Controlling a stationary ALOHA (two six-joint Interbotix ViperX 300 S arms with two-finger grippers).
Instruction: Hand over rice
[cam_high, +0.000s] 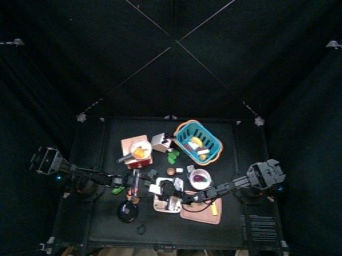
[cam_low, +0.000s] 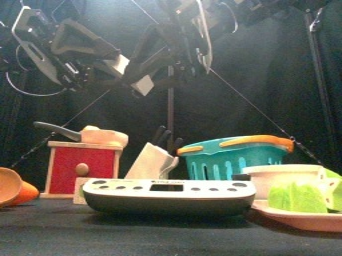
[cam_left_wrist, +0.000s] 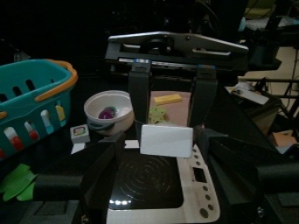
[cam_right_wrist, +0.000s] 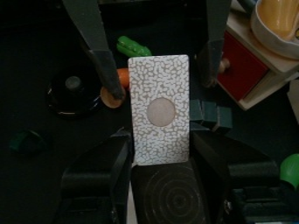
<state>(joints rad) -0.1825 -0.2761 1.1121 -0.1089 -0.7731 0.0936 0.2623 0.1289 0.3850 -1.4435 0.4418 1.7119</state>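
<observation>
Right wrist: rice (cam_right_wrist: 160, 109) gripped, prob.

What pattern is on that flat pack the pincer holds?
The flat white rectangular pack has fine dark crackle lines around a plain oval; clearest in the right wrist view.

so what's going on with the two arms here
It's mid hand-over. The right tool grips the rice pack by its edges, holding it in the air above the toy induction cooker. The left tool faces it with its jaws spread wide on either side of the pack's other end, not gripping it. The blue basket and the small bowl sit untouched nearby.
</observation>
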